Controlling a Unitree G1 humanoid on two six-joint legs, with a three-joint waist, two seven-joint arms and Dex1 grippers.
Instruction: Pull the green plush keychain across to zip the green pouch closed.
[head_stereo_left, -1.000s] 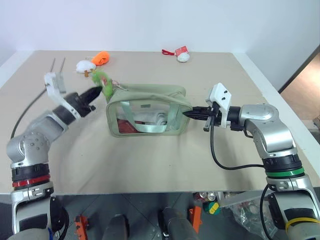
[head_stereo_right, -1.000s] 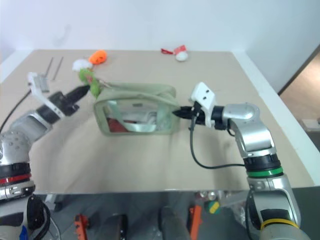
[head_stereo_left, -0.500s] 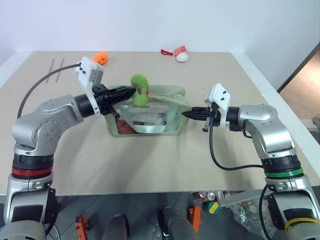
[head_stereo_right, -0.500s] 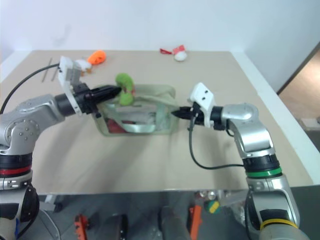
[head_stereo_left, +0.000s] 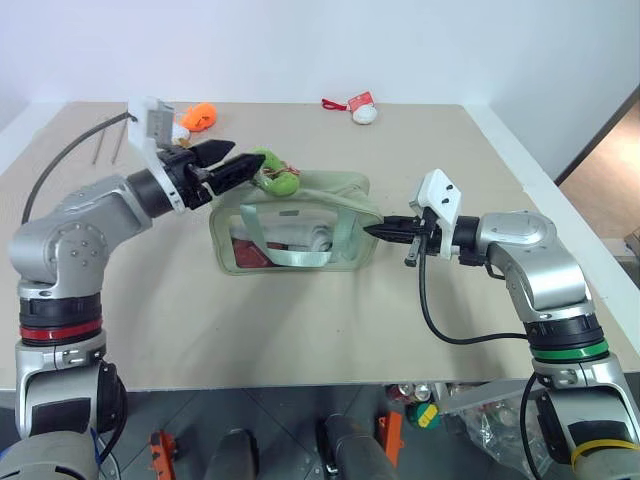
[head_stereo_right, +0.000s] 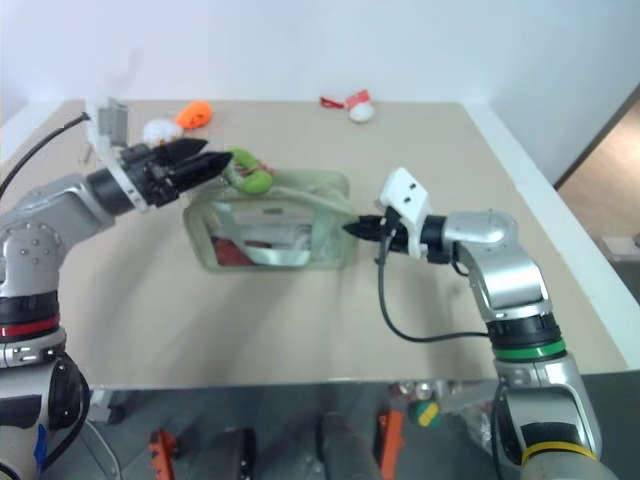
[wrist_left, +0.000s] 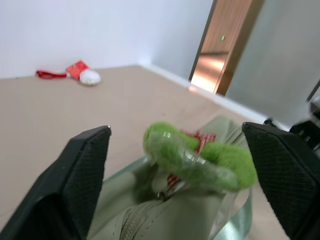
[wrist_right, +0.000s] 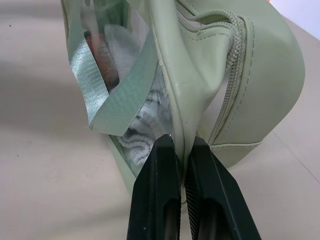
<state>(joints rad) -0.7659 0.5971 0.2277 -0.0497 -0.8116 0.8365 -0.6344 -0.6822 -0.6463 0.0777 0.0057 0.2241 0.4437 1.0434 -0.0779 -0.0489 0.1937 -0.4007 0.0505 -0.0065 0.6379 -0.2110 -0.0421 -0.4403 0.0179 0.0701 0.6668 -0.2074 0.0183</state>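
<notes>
A beige table (head_stereo_left: 330, 330) with a pale raised rim carries everything. Near its middle stands the green pouch (head_stereo_left: 292, 232), upright on its base (clear side panel facing the camera, strap handle draped across it). Along the far edge lie an orange plush toy (head_stereo_left: 202, 116) and, just beside it, a white plush toy (head_stereo_right: 160, 131). Farther right, a second white plush toy (head_stereo_left: 366, 114) rests with a red strap (head_stereo_left: 338, 104). Two thin metal rods (head_stereo_left: 103, 143) lie at the far left corner.
</notes>
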